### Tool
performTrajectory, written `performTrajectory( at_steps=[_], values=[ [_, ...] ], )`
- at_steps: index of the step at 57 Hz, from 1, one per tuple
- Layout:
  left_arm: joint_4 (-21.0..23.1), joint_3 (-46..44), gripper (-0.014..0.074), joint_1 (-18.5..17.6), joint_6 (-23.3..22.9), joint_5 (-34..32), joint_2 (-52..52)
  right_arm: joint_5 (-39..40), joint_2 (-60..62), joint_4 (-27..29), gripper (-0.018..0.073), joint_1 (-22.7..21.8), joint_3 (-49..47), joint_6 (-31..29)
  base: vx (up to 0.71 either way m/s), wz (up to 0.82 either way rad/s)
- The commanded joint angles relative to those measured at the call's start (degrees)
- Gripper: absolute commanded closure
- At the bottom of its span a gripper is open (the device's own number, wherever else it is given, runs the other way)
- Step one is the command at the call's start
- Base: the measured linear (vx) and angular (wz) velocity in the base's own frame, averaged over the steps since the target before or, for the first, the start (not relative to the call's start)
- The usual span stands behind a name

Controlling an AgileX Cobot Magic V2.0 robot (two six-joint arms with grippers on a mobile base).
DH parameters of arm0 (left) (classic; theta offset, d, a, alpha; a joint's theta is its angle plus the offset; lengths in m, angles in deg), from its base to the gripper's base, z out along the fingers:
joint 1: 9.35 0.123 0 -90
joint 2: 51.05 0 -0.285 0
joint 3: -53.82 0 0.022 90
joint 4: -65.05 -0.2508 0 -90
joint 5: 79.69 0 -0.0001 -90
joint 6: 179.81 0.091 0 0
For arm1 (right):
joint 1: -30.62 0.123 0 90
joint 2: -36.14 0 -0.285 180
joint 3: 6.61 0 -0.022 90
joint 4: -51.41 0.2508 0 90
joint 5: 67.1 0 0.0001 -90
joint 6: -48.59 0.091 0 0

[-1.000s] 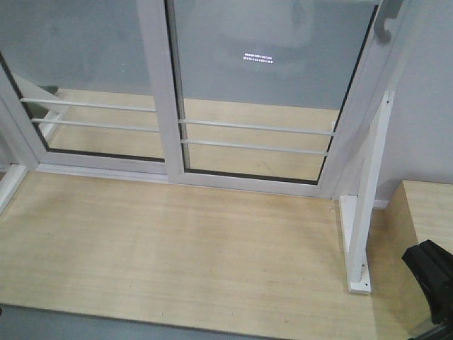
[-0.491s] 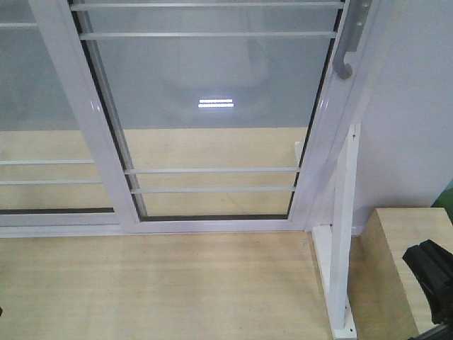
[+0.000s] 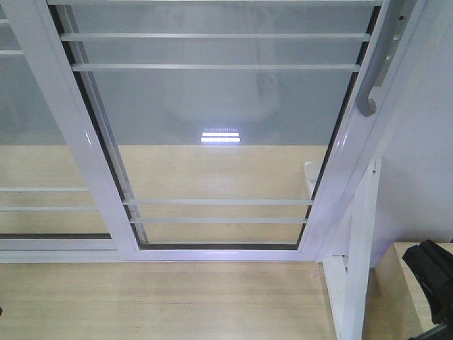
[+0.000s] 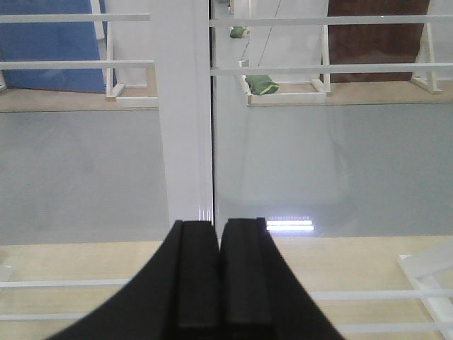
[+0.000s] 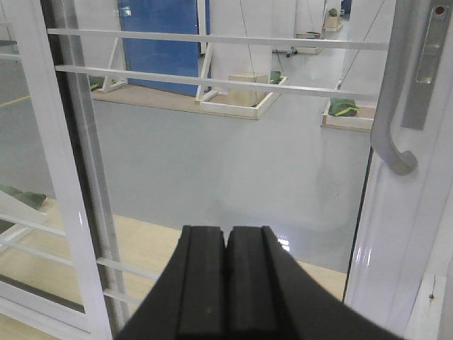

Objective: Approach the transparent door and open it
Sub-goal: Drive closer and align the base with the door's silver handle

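Observation:
The transparent door (image 3: 219, 127) is a clear-glass panel in a white frame with thin white bars, filling the middle of the front view. Its curved grey pull handle (image 3: 376, 78) sits on the right edge, and shows large in the right wrist view (image 5: 391, 113). My right gripper (image 5: 226, 234) is shut and empty, low and left of the handle, apart from it. Its black body shows at the front view's bottom right (image 3: 433, 273). My left gripper (image 4: 219, 227) is shut and empty, facing the white vertical frame post (image 4: 185, 113).
A matching glass panel without handle (image 3: 35, 142) stands to the left. A white upright support bracket (image 3: 357, 262) stands on the wooden floor (image 3: 163, 304) at the right. A wooden box (image 3: 400, 290) sits at bottom right beside a white wall (image 3: 425, 177).
The view has moved closer to the door and a little left. The door now fills the frame, and the handle has shifted down and right in the front view.

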Motion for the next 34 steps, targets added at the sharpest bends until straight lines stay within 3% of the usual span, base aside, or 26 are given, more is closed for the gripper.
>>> performTrajectory(
  at_steps=[1,34],
  values=[
    [0.56,0.83,0.0594,-0.34,0.00,-4.73,-0.86,4.73,0.88,-0.30,0.0564,-0.27,0.25,-0.13,0.14,0.05],
    [0.56,0.83,0.0594,-0.34,0.00,-4.60,-0.31,4.80,0.88,-0.30,0.0564,-0.27,0.25,-0.13,0.03,0.00]
  ],
)
